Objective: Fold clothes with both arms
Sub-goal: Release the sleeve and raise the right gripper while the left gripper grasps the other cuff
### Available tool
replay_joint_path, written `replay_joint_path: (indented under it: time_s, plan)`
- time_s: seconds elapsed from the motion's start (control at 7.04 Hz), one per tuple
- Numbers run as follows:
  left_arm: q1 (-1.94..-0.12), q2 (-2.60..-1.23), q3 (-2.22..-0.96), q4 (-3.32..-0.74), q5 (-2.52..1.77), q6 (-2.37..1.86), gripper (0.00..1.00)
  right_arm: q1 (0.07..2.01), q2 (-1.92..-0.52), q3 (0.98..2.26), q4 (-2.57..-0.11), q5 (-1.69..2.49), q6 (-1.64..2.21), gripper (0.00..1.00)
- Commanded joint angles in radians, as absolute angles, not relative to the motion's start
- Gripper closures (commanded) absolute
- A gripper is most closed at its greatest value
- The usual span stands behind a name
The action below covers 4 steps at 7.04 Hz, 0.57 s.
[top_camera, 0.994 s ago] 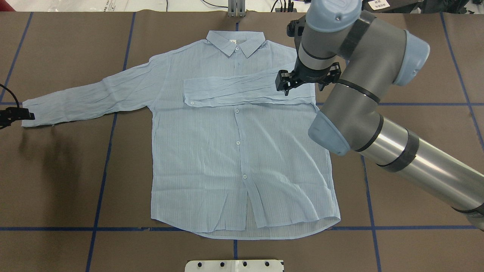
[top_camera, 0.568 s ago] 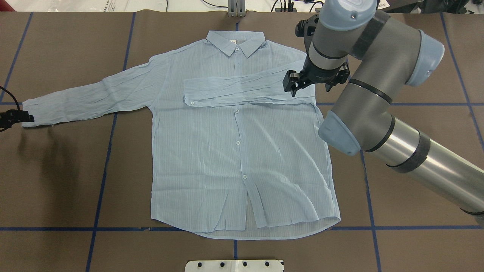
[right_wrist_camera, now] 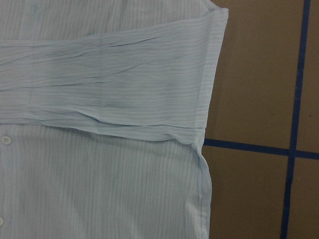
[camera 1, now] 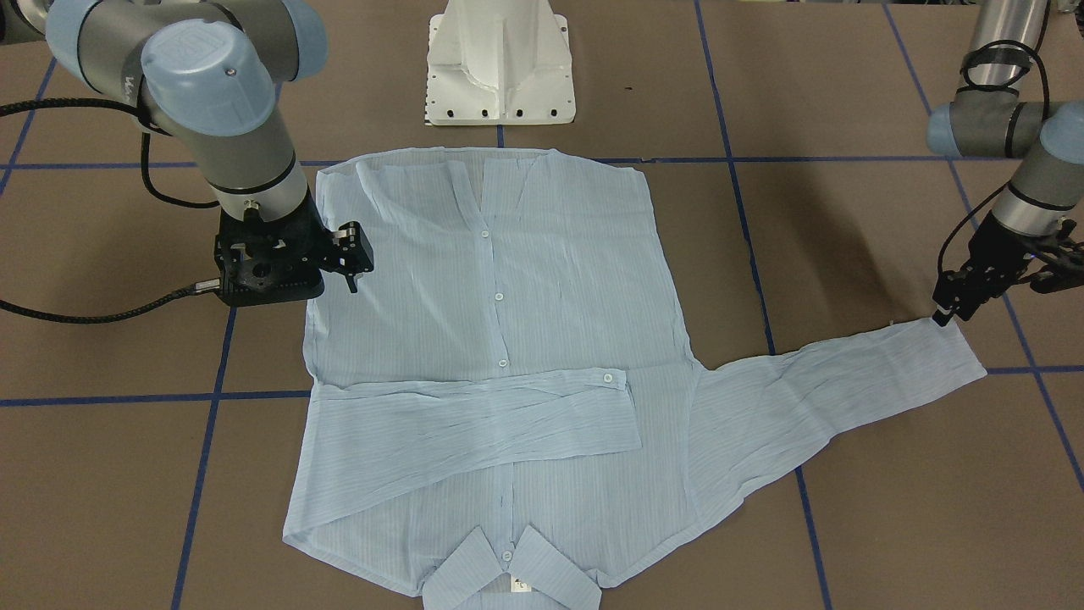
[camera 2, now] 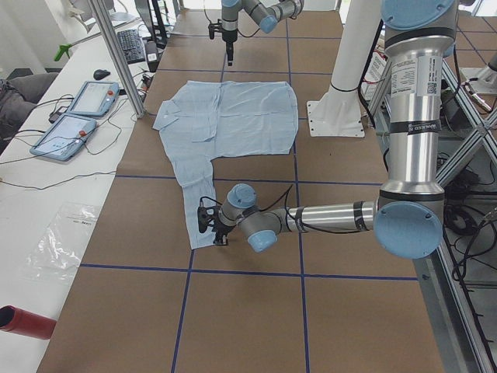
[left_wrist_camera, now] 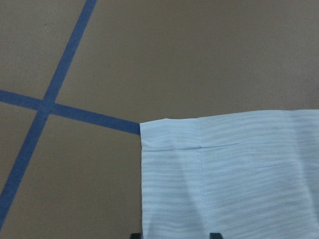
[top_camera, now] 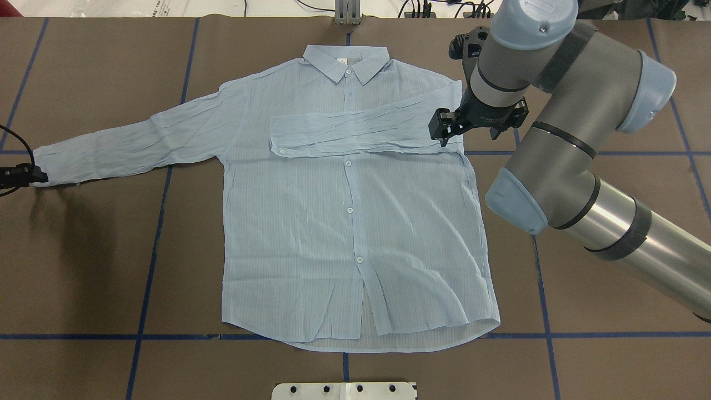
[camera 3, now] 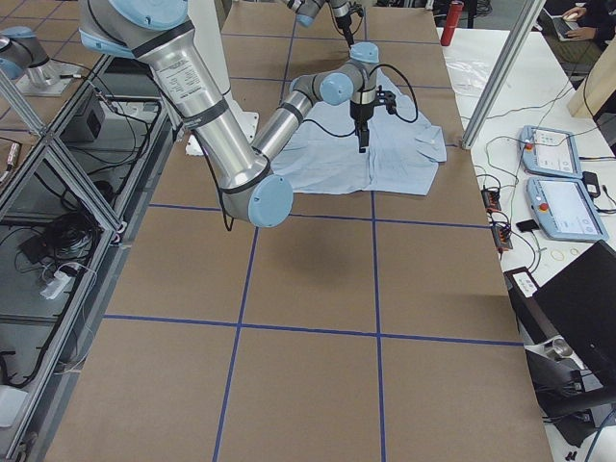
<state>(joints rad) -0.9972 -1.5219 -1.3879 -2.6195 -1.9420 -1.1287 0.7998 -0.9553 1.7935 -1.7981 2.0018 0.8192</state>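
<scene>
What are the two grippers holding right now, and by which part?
Nothing is gripped, as far as shows. The left gripper is at the shirt's outstretched cuff, fingertips apart. The right gripper hangs empty over the folded sleeve.

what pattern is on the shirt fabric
Fine stripes on the light blue shirt, clearest in the right wrist view.

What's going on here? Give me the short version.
A light blue shirt lies buttoned and flat on the table, partway through being folded by two arms. One sleeve is folded across the chest, and the right gripper hovers open above the shirt's edge near that fold, holding nothing. The other sleeve lies stretched out to the side, with the left gripper open at its cuff.
</scene>
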Motion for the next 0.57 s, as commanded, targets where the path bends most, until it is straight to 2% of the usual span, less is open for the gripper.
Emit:
replay_joint_path:
  time_s: [0.0, 0.43]
  plan:
    - [-0.993, -1.523, -1.385, -2.619, -1.942, -1.127, 0.51, 0.799, -0.963, 1.802, -1.798, 2.000, 0.819, 0.00]
    - [-0.988, -1.522, -1.379, -2.614, -1.941, -1.123, 0.51, 0.799, -0.963, 1.801, -1.798, 2.000, 0.819, 0.00]
